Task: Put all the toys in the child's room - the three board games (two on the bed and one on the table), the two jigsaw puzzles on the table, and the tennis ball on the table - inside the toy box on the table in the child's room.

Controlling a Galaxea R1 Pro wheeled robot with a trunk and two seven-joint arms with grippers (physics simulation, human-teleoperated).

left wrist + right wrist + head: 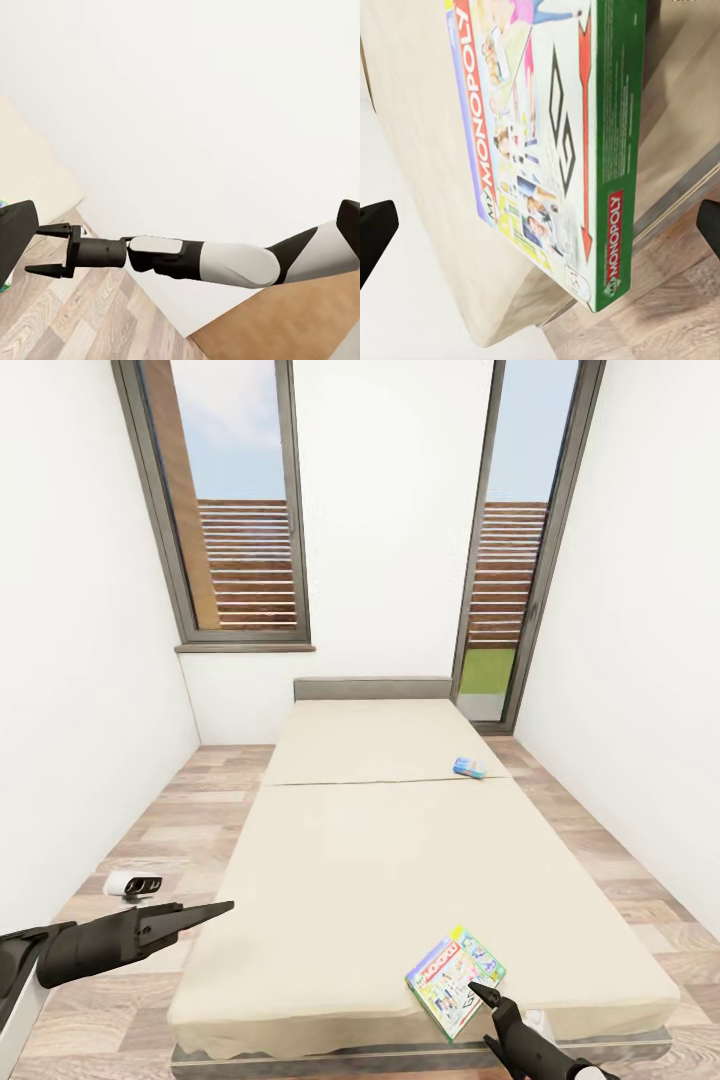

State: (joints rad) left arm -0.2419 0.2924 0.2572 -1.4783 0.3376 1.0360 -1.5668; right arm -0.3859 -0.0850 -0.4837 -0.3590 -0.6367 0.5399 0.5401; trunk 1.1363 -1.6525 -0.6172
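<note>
The right hand [483,992], fingers spread, hovers at a Monopoly box [455,980] on the bed [350,860]. Left hand [205,916] (open, empty) hangs over the floor [130,840].

The left arm reaches in from the near left, dark and nearly level, pointing right; the left gripper [215,913] tapers to a tip, and whether its fingers are parted cannot be told from the head view; the right arm rises from the near right edge, angled up and left; the right gripper [484,991] shows one dark finger there; in the left wrist view the right gripper [46,250] stands with both fingers apart, holding nothing, on a white and black forearm.
</note>
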